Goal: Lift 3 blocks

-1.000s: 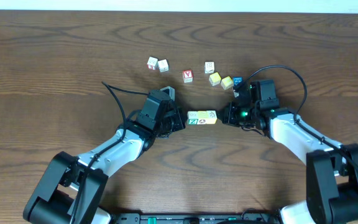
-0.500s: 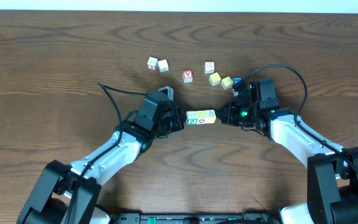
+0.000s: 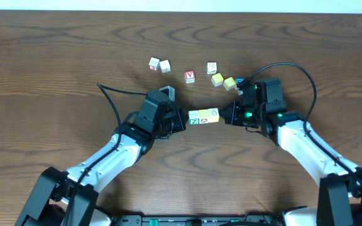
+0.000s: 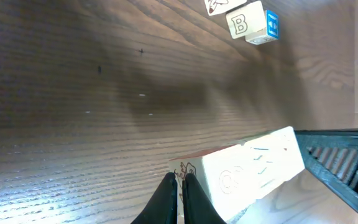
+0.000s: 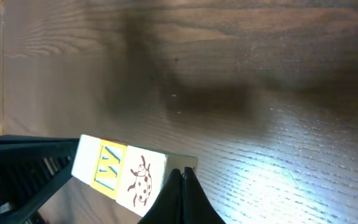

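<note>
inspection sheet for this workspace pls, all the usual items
surface: dark wood-grain table, no spills seen
job's things: block row squeezed end to end between both end effectors; shadows in wrist views suggest it is off the table
clutter: seven loose blocks beyond it, including a red-faced one and a blue-faced one
grippers: left end effector shut, right end effector shut
cables: left arm's cable and right arm's cable loop over the table
surroundings: pale strip along the far edge

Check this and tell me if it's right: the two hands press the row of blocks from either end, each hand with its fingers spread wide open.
Not quite. The left hand and right hand do press the row of blocks from either end, but each hand is shut, not spread open. The two wrist views show the fingers closed together against the blocks.
</note>
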`<state>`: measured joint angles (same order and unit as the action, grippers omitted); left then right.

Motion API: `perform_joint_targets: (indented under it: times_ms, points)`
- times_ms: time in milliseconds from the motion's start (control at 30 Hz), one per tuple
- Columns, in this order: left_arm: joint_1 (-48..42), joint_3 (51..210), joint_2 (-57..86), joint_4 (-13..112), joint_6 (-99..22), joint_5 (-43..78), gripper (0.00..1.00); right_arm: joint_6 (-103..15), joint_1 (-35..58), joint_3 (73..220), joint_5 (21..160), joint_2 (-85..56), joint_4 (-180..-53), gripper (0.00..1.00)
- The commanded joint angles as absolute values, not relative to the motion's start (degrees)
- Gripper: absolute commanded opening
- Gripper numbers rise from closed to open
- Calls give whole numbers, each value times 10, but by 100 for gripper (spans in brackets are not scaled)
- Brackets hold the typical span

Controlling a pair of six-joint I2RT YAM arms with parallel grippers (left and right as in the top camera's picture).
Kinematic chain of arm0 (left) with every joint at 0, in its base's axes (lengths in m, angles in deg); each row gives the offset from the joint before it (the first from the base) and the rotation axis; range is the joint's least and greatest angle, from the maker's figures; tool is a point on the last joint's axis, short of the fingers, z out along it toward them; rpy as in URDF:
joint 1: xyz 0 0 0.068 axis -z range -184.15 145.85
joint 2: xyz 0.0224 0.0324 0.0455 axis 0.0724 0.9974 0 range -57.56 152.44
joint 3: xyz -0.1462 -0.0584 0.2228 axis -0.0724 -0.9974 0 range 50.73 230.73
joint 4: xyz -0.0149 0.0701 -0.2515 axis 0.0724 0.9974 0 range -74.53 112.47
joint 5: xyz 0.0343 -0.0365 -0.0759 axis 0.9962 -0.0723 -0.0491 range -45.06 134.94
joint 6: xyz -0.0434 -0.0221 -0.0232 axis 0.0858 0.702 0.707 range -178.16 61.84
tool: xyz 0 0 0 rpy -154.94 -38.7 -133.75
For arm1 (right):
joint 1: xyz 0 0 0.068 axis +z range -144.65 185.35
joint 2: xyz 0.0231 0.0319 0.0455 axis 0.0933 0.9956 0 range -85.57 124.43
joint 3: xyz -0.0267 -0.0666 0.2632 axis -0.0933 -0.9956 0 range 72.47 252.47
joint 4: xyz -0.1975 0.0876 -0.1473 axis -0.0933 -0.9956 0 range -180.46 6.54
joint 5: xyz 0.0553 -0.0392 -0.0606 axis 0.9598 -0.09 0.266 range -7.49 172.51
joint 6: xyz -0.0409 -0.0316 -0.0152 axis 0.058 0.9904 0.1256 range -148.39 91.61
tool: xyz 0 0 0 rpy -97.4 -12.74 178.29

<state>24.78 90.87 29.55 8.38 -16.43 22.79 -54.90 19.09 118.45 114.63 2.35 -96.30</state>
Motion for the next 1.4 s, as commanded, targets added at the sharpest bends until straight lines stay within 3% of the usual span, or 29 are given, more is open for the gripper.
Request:
perform_joint_targets:
  times_ms: [0,1367]
  points:
    - [255,911,281,77,-169,185,7,-545,213,1186,1192,9,-965,1]
    - [255,911,210,92,-141,181,8,-571,242,1186,1192,-40,-963,1]
